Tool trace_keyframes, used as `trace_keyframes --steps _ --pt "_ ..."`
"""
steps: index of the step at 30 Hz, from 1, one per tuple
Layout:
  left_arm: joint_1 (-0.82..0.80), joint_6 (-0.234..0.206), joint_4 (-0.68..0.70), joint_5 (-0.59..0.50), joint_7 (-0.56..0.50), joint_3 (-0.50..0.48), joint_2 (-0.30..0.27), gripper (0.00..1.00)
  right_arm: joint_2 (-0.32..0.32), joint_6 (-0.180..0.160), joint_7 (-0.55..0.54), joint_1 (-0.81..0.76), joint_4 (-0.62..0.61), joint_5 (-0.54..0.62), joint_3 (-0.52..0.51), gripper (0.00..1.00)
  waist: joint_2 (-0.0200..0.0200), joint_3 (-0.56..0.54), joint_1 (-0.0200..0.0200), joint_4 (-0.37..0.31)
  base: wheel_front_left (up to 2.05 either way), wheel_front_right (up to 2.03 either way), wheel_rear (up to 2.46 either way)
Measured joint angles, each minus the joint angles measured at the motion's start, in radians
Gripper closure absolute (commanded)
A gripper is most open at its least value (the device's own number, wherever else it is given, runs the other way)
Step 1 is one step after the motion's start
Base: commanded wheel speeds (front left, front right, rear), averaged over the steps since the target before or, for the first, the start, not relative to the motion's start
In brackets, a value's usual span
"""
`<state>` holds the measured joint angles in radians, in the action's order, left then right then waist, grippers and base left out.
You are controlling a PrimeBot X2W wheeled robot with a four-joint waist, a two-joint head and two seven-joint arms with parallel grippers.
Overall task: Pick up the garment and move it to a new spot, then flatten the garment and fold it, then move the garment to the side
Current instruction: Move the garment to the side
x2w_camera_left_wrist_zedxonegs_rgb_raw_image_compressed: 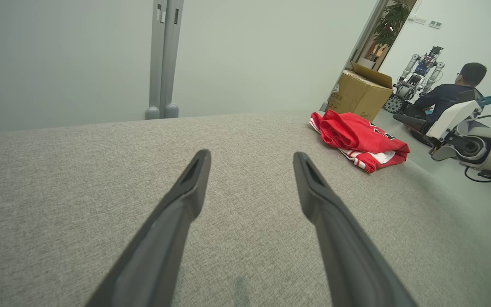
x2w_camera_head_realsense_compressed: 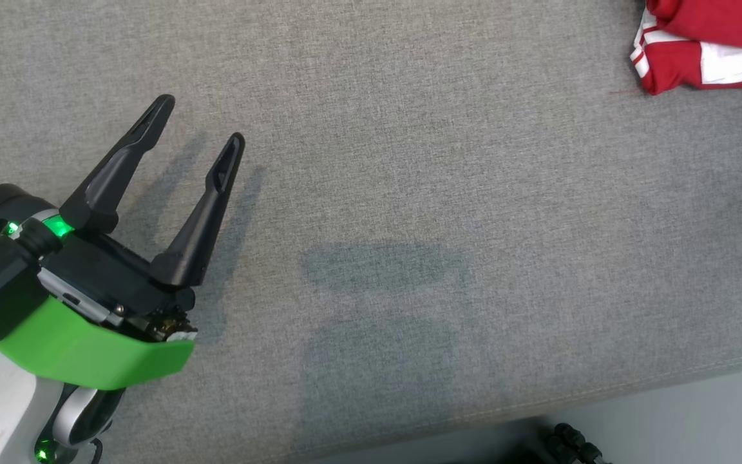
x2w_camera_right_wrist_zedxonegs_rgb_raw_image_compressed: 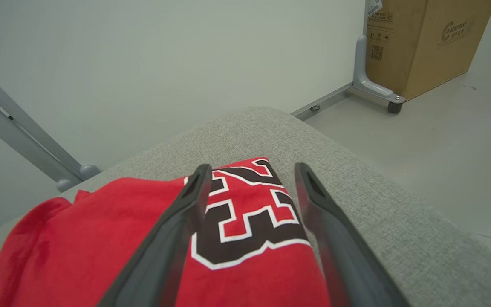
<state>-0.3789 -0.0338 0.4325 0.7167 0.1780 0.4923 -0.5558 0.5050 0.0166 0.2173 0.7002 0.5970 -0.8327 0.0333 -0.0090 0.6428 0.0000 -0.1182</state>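
Right pincer (x2w_camera_right_wrist_zedxonegs_rgb_raw_image_compressed: 252, 167), spread wide, over red garment (x2w_camera_right_wrist_zedxonegs_rgb_raw_image_compressed: 79, 234) with black "23"

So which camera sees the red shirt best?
The left wrist view: the whole shirt lies in sight on the grey cushion, nothing in front. The right wrist view is close, with fingers across it and its edge cut off. The head view catches just a corner.

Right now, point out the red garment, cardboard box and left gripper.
red garment (x2w_camera_right_wrist_zedxonegs_rgb_raw_image_compressed: 249, 273), right wrist view, cloth under the number.
cardboard box (x2w_camera_right_wrist_zedxonegs_rgb_raw_image_compressed: 424, 42), right wrist view, side face.
left gripper (x2w_camera_head_realsense_compressed: 200, 119), head view, midway between fingertips.
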Motion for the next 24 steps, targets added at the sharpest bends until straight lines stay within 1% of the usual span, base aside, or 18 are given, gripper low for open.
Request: trace_keyframes --steps 4,7,11,15,18,20,21,24 --pt "0.0 0.008 -0.015 0.0 0.009 0.002 0.007 0.0 -0.001 0.0 0.012 0.004 0.012 0.021 0.007 0.0 0.0 -0.018 0.0 0.001 0.0 0.0 0.0" --pt "0.0 0.01 -0.041 0.0 0.018 0.007 0.015 0.0 -0.005 0.012 0.016 0.009 0.005 0.044 0.028 0.0 0.0 -0.037 0.0 0.001 0.0 0.0 0.0" --pt "0.0 0.016 -0.083 0.003 0.031 0.01 0.04 0.0 -0.025 0.041 0.023 0.009 -0.019 0.071 0.065 0.0 0.0 -0.071 0.0 0.0 0.0 0.0 0.0" --pt "0.003 0.016 -0.123 0.012 0.042 0.009 0.053 0.0 -0.033 0.06 0.03 0.009 -0.057 0.102 0.087 0.0 0.0 -0.114 0.0 -0.001 0.0 0.0 0.0" --pt "0.011 0.016 -0.148 0.019 0.045 0.004 0.071 0.0 -0.031 0.071 0.032 0.009 -0.087 0.12 0.105 0.0 0.0 -0.15 0.0 0.0 0.0 0.0 0.0" --pt "0.017 0.016 -0.171 0.02 0.05 -0.001 0.074 0.0 -0.031 0.073 0.032 0.009 -0.108 0.128 0.116 0.0 0.0 -0.175 0.0 0.002 0.0 0.0 0.0" --pt "0.021 0.015 -0.178 0.022 0.052 -0.003 0.077 0.0 -0.03 0.08 0.033 0.009 -0.116 0.132 0.123 0.0 0.0 -0.188 0.0 0.003 0.0 0.0 0.0" --pt "0.036 0.012 -0.208 0.035 0.053 -0.004 0.103 0.0 -0.027 0.086 0.033 0.005 -0.141 0.156 0.145 0.0 0.0 -0.226 0.0 0.009 0.0 0.0 0.0"
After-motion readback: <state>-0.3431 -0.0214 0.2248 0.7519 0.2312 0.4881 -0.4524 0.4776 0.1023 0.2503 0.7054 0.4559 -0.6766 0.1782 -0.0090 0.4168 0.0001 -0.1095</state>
